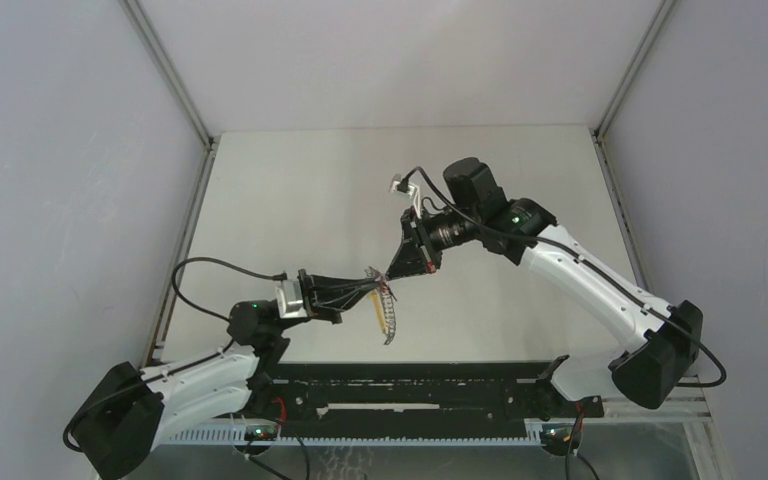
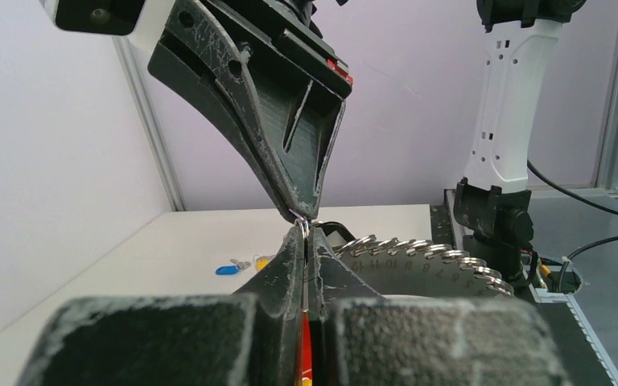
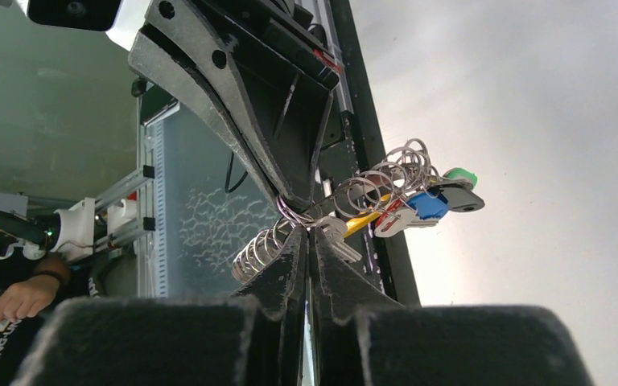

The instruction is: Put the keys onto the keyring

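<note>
The keyring (image 1: 389,320) hangs in the air over the near middle of the table. It is a grey numbered strip (image 2: 426,256) edged with small metal rings. Keys with blue (image 3: 428,205), green (image 3: 460,175) and yellow (image 3: 366,221) heads dangle from its rings, and a bare silver key (image 3: 336,235) hangs beside them. My left gripper (image 1: 375,287) is shut, pinching a ring at its tips (image 2: 304,229). Tip to tip with it, my right gripper (image 1: 392,275) is shut on a thin ring too (image 3: 307,231). A blue key (image 2: 225,270) and a yellow key (image 2: 262,260) lie loose on the table.
A black rail (image 1: 410,390) runs along the near table edge between the arm bases. The right arm's base (image 2: 495,217) stands at the right end of the rail. Grey walls close in both sides. A person's hand (image 3: 20,297) shows beyond the table.
</note>
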Available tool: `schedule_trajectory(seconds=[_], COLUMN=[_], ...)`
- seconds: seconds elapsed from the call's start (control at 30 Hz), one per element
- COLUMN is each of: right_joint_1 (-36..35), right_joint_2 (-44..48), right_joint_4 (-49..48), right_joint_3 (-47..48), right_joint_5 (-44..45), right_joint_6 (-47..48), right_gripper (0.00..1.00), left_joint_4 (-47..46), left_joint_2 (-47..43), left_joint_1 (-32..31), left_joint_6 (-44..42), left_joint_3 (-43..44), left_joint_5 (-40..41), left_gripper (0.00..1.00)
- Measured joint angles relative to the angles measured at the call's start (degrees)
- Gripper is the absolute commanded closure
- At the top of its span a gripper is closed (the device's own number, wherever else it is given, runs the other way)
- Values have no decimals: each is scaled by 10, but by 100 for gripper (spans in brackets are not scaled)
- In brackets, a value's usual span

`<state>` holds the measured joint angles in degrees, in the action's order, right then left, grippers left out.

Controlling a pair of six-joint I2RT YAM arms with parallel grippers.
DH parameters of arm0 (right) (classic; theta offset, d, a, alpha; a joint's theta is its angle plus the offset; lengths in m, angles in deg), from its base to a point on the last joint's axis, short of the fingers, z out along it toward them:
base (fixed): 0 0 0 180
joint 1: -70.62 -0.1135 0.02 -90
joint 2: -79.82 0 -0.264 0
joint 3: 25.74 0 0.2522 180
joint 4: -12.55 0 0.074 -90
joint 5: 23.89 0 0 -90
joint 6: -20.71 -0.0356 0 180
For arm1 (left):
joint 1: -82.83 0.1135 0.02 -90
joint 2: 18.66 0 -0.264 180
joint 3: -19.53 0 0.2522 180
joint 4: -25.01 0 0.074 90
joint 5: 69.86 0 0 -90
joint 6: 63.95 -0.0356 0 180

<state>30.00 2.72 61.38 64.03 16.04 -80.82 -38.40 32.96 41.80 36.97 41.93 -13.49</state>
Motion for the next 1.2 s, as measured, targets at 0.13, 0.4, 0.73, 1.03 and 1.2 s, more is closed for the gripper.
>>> schedule_trajectory(seconds=[0.13, 0.4, 0.73, 1.03, 1.2], right_joint_1=[-1, -12, -21, -27, -17], right_joint_2=[-16, -43, -45, -45, 24], right_joint_4=[27, 84, 132, 145, 84], right_joint_3=[18, 52, 56, 54, -1], right_joint_5=[4, 23, 56, 80, 82], right_joint_6=[-1, 9, 32, 53, 71], right_gripper=[100, 100, 100, 93, 70], left_joint_4=[3, 11, 12, -5, -7], left_joint_2=[-5, -9, -20, -37, -37], left_joint_1=[-1, -1, -5, -5, -5], left_joint_6=[-1, -6, -11, -11, -11], left_joint_3=[-4, -9, -23, -23, -23], left_joint_5=[0, 5, 21, 35, 35], left_gripper=[100, 100, 100, 100, 100])
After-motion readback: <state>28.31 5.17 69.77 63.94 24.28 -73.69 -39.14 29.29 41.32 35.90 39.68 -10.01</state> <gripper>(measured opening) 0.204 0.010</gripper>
